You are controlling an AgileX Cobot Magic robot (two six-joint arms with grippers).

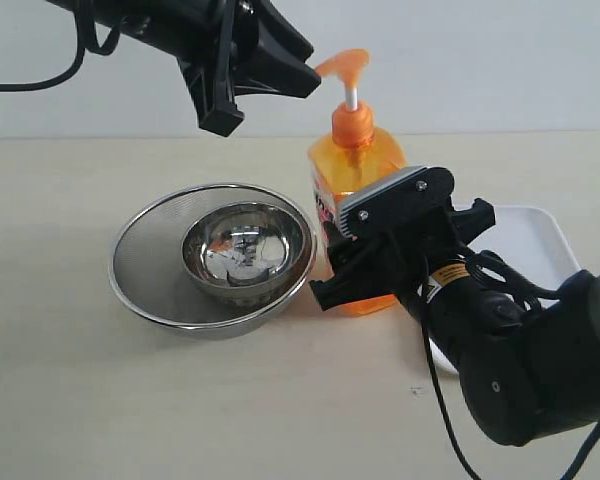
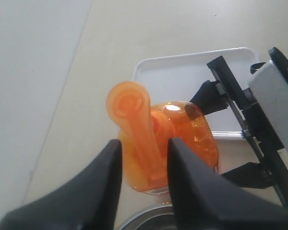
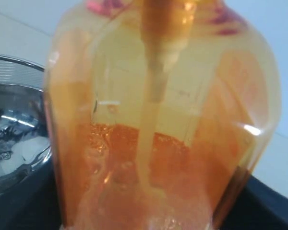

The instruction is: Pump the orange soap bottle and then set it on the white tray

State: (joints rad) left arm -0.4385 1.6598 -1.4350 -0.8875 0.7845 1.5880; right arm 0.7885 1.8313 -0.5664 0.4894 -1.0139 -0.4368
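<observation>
The right gripper (image 1: pixel 332 262) is closed around the body of the orange soap bottle (image 1: pixel 365 165), which is upright just beside two nested steel bowls (image 1: pixel 245 245). Its arm hides part of the white tray (image 1: pixel 540 235) behind. Farther, the left gripper (image 2: pixel 145 143) hangs half open over the pump head (image 2: pixel 129 103) and holds nothing.

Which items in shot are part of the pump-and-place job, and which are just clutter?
Part of the job:
orange soap bottle
white tray
left pincer, straddling the pump head
right pincer, around the bottle's body

Just lying about:
large steel bowl
small steel bowl, sitting inside the large one
</observation>
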